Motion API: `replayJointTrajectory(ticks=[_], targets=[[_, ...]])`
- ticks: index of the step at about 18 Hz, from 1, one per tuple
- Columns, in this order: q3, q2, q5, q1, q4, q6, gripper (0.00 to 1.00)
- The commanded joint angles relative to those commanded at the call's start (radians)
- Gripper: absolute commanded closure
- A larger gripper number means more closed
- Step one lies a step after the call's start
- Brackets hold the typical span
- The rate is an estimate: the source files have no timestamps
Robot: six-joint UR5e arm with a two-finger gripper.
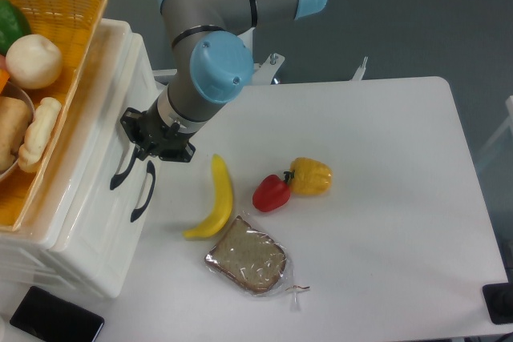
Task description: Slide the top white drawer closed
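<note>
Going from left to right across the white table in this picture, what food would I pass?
Banana → wrapped slice of bread → red pepper → yellow pepper.

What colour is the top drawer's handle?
Black, against the white top drawer; the handle sits by the gripper in the fixed camera view.

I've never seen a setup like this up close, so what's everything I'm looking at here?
Top white drawer: one, white with black handle, upper tier of cabinet at left, looks pushed in.
Lower drawer: one, white, black handle, beneath it.
Orange woven basket: one, on the cabinet, holding vegetables.
Banana: one, yellow, table beside cabinet.
Red pepper: one, mid-table.
Yellow pepper: one, touching the red one.
Wrapped bread slice: one, brown, below the banana.
Phone: one, black, bottom left.
Table: one, white.
Gripper: one, black, at the top drawer's handle.
</note>
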Motion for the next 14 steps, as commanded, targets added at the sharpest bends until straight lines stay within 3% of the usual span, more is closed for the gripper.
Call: replayJointTrajectory(ticks=[1,3,4,6,8,10,12,14], targets=[[0.002,-0.005,0.002,0.012,0.005,0.003,0.85],[0.011,-0.002,0.012,0.07,0.012,0.008,0.49],[0.018,-0.003,0.012,0.103,0.02,0.009,0.41],[0.028,-0.008,0.012,0.156,0.058,0.009,0.0],[0.023,-0.014,0.027,0.202,0.145,0.02,0.0],[0.026,-0.038,0.148,0.256,0.247,0.075,0.0],[0.04,-0.076,0.248,0.302,0.302,0.165,0.0],[0.061,-0.121,0.265,0.356,0.333,0.23,0.0]])
